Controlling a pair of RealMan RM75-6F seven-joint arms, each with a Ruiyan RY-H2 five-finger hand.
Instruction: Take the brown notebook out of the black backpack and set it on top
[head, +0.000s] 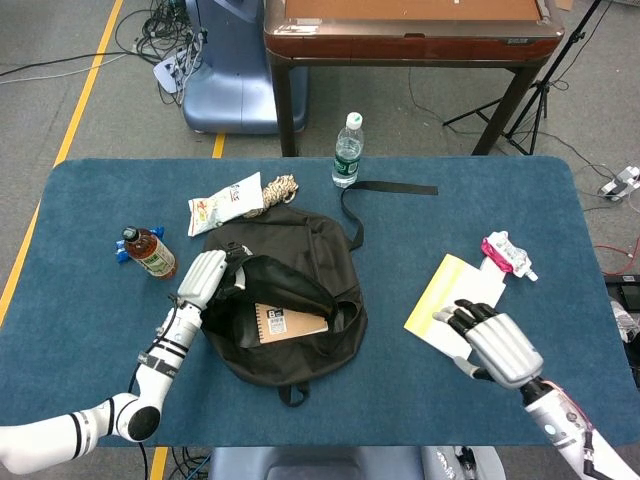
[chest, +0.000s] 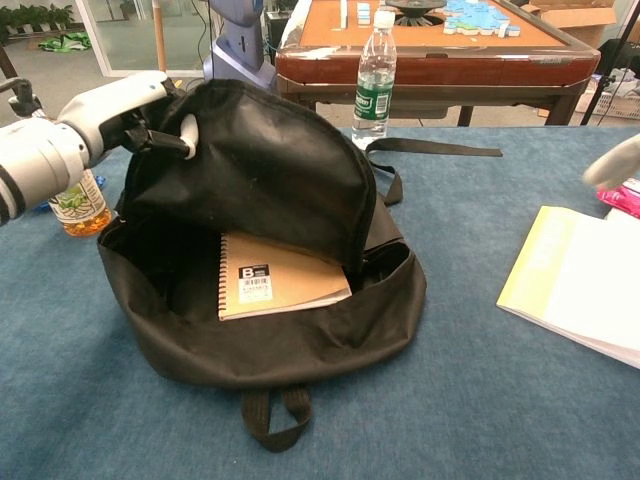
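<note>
My left hand grips the flap of the black backpack, raised. The brown notebook lies flat inside the open compartment. My right hand hovers over the yellow-edged booklet, fingers spread, holding nothing.

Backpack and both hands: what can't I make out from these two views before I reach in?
- Brown notebook: its far edge is hidden under the raised flap of the black backpack in both views.
- Right robot hand: in the chest view only a blurred sliver shows at the right edge.
- Left robot hand: only one fingertip shows plainly against the flap fabric, so the grip is unclear.
</note>
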